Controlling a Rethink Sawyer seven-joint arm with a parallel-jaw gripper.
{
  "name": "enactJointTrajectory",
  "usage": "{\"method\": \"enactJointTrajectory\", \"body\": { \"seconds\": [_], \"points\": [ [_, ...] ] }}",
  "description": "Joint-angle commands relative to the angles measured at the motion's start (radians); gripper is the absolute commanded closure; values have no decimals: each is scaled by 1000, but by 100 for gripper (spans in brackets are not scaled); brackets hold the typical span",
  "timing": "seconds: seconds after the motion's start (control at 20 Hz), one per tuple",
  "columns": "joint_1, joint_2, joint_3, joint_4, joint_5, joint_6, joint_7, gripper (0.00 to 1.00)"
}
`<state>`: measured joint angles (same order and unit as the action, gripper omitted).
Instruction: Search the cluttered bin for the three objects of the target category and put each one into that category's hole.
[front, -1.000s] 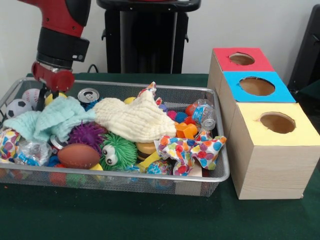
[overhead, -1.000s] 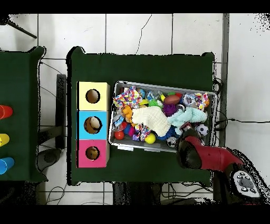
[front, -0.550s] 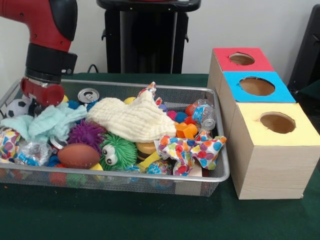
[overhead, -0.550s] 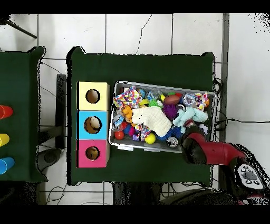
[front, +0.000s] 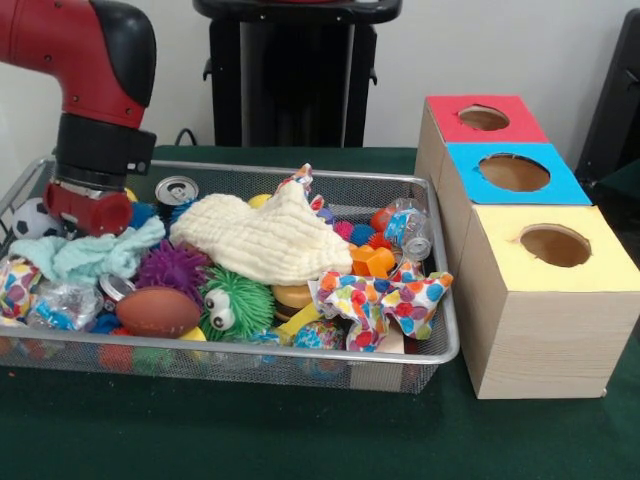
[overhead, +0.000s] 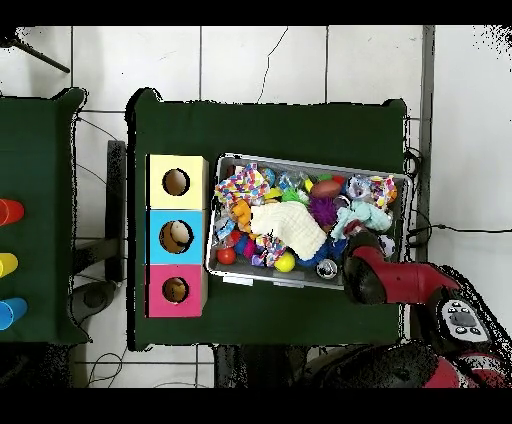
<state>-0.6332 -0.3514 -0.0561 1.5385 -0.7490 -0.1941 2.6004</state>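
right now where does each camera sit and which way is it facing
Front view: across the table, above and looking down at the silver wire mesh bin and wooden box with red, blue and yellow holed tops; red and black arm enters top left.
Overhead view: above, looking straight down; arm reaches from below.
Both show bin, box, arm.

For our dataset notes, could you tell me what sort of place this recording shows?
Most likely a robotics lab set up for a sorting trial. A red robot arm reaches into a wire bin of toys and cloths on a green-covered table, beside three wooden boxes with coloured tops and round holes.
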Motion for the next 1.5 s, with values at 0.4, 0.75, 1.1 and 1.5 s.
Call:
{"method": "enactJointTrajectory", "body": {
  "seconds": [0.4,0.75,1.1,1.5],
  "points": [
    [158,-230,63,234,282,427,119,100],
    [274,-342,12,321,537,692,237,100],
    [297,-309,32,399,762,654,292,100],
    [397,-182,-109,312,730,482,187,100]
  ]
}}
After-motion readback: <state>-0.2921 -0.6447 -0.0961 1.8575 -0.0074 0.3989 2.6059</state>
